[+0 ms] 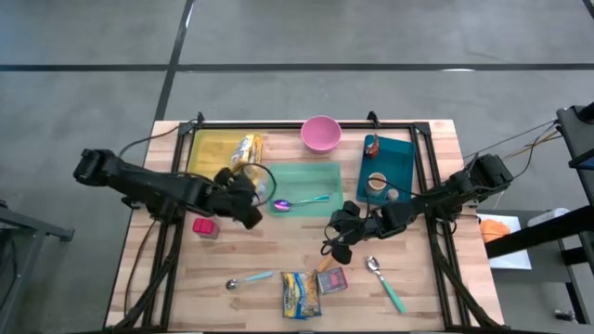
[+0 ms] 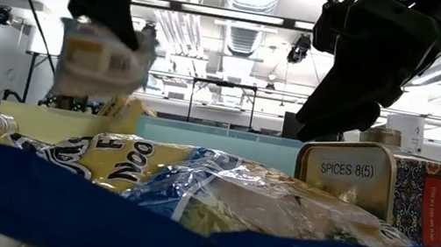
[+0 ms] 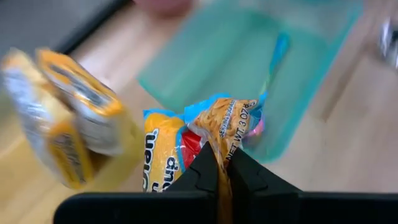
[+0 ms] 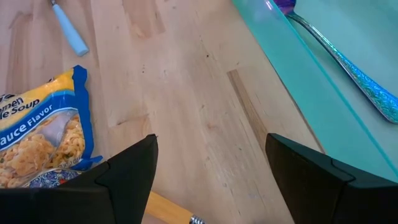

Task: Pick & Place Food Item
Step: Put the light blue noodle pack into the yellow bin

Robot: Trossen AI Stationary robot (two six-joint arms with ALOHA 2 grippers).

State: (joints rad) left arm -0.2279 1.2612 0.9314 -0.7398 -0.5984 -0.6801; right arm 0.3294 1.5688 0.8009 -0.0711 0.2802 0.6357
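My left gripper [image 1: 249,202] is shut on an orange-and-blue noodle packet [image 3: 186,140] and hangs in the air near the left end of the green tray [image 1: 320,197]; the low view shows this packet [image 2: 105,56] clear of the table. A second yellow packet [image 1: 246,148] lies in the yellow tray [image 1: 209,148]. My right gripper [image 1: 345,237] stands open over bare wood between the green tray and a third noodle packet [image 4: 37,137], with nothing between its fingers. My left gripper pinches the packet's bunched body between its two fingers. The fingers slant down from the table's left side. The packet is lifted clear of the table and hangs tilted at the fingers.
A spoon [image 1: 299,201] lies in the green tray. At the back stand a pink bowl [image 1: 320,133] and a teal tray [image 1: 401,153] with a bottle and a can. Near the front lie a spice box [image 1: 332,279], two spoons [image 1: 385,283] and a small red item [image 1: 204,227].
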